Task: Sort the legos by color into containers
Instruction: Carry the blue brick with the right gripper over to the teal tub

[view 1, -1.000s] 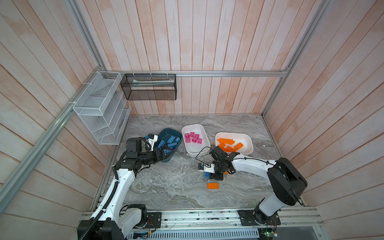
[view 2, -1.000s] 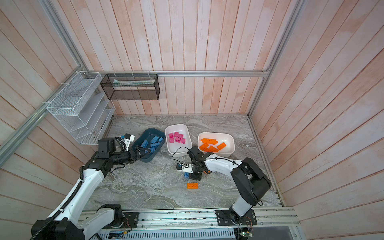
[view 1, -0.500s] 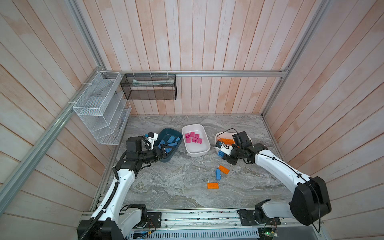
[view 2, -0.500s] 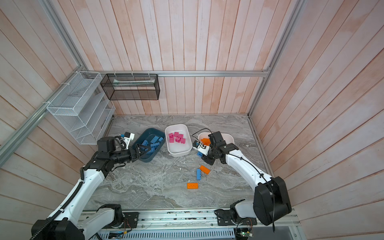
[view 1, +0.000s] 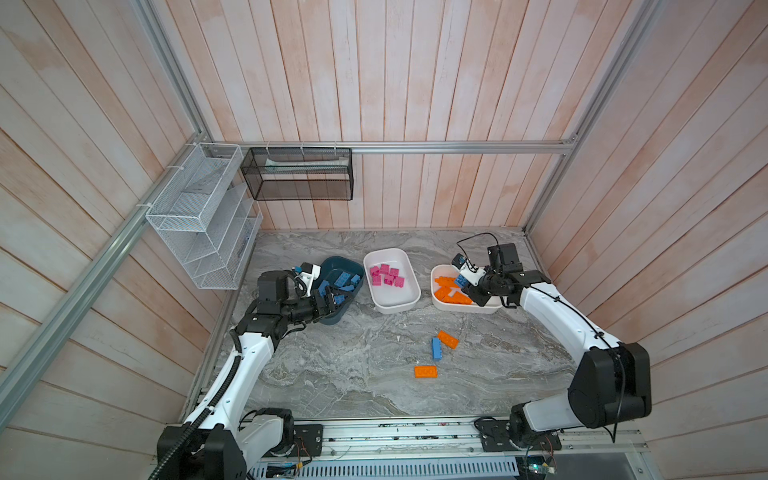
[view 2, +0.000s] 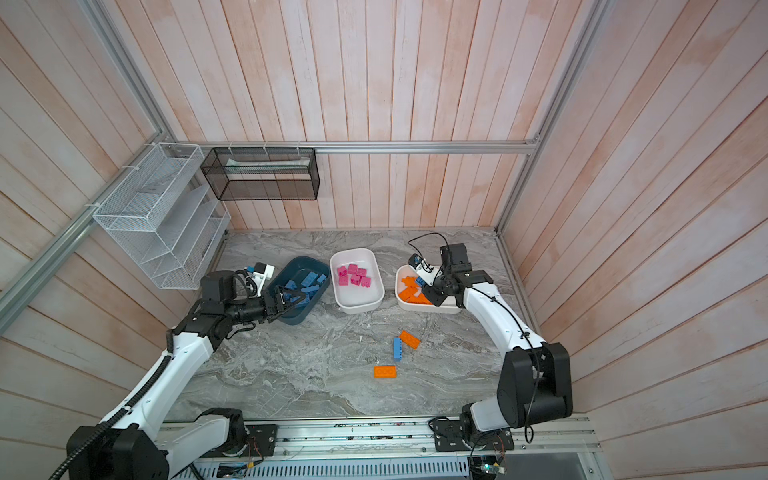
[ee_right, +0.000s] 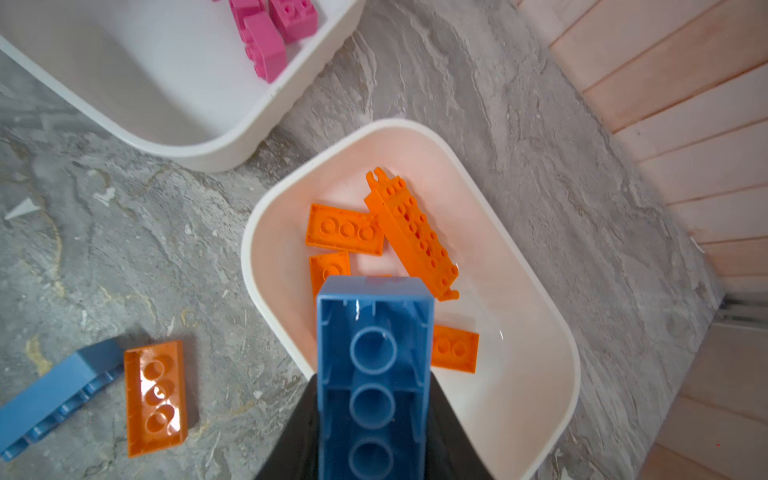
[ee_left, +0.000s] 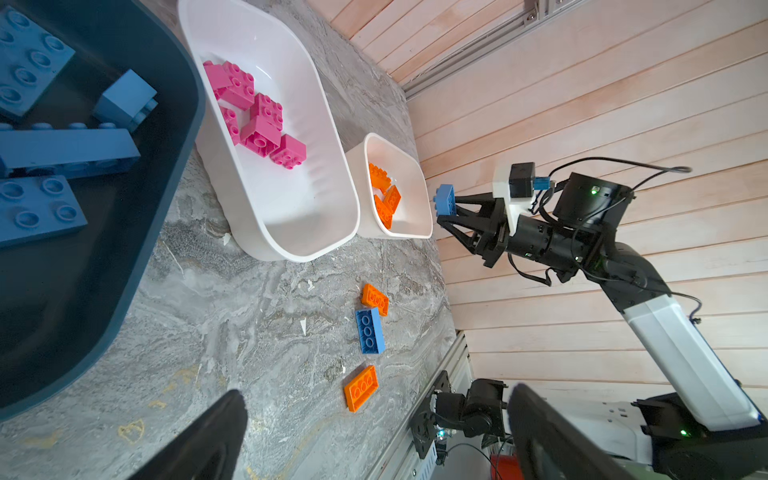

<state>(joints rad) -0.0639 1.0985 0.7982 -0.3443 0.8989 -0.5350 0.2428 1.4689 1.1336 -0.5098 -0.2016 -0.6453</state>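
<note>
Over on the right, we see the right gripper (view 1: 465, 287) clenched on a held blue brick (ee_right: 374, 374), its hollow underside turned to the wrist camera; the brick hangs in the air above the orange tub (ee_right: 519, 332), a white one, not touching what lies inside; in that tub we count several orange bricks (ee_right: 345, 229) and the long orange bar (ee_right: 411, 237) lying across them.

Now the left side; the left gripper (view 2: 291, 300) has its jaws released and spread wide, nothing between them; it hovers over the front part of the dark teal tub (view 2: 300, 262), where the blue bricks (view 1: 343, 279) are heaped.

Between those two tubs stands the middle white tub (view 1: 395, 297); the pink bricks (view 1: 386, 275) are clustered at its far end, the near end bare.

Out on the marble table (view 1: 353, 374), well in front of the tubs, three pieces lie unsorted; a loose blue brick (view 1: 436, 348) lies on its side; a loose orange brick (view 1: 448, 339) sits right against it; a second orange piece (view 1: 426, 371) lies a little apart, nearer the rail.
</note>
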